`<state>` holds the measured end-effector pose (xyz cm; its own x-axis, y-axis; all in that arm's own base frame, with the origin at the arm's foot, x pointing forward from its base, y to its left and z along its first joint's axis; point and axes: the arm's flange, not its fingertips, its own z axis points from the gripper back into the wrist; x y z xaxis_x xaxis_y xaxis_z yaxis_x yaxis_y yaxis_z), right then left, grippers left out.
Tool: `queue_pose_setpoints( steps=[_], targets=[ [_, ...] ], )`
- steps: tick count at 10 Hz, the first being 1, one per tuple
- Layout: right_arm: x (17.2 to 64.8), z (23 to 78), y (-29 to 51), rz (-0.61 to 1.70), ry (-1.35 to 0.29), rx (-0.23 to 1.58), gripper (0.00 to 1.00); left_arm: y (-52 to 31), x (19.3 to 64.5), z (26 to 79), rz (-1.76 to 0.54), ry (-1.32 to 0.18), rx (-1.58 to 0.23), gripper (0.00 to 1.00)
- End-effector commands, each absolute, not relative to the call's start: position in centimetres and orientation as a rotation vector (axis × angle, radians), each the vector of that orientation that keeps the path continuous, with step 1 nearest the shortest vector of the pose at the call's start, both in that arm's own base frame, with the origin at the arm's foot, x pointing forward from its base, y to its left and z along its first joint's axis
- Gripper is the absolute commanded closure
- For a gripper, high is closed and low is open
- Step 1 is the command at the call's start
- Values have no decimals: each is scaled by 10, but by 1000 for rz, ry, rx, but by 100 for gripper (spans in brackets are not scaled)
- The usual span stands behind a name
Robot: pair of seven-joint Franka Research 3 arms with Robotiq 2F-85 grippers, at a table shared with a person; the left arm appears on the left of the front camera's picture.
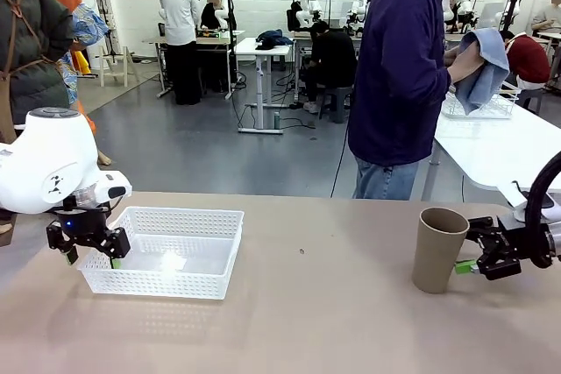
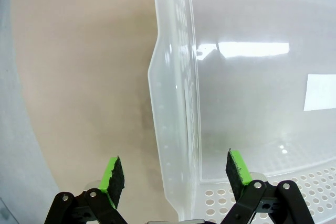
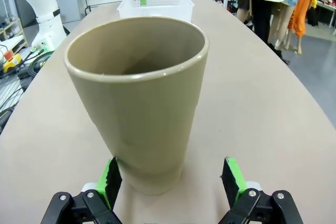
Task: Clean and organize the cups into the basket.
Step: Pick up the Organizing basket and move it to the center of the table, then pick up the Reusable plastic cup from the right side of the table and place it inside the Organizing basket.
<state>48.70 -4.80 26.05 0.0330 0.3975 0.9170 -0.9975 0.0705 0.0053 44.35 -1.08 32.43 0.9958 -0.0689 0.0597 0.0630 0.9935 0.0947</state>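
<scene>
A cardboard-brown cup (image 1: 438,250) stands upright on the table at the right, and it looks empty in the right wrist view (image 3: 139,98). My right gripper (image 1: 466,266) (image 3: 171,181) is open low at the cup's base, one green pad on each side, not squeezing it. The white lattice basket (image 1: 162,251) lies empty at the left. My left gripper (image 1: 91,258) (image 2: 175,171) is open and straddles the basket's end wall (image 2: 173,103), one finger outside it and one inside.
A person in a navy hoodie stands at the far side, rubbing something with a blue-grey cloth (image 1: 484,63); what the cloth wraps I cannot tell. The tan table (image 1: 316,313) runs bare between basket and cup. Farther back stand other tables and people.
</scene>
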Motion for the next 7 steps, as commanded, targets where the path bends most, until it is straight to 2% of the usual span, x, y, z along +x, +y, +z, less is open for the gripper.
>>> queue_pose_setpoints(
  steps=[1,7],
  targets=[
    [491,254,-35,1324,-931,895,0,-13,440,323,-60,-86,103,0],
    [482,253,-13,1358,-891,1006,0,-13,448,320,-31,-55,94,0]
  ],
)
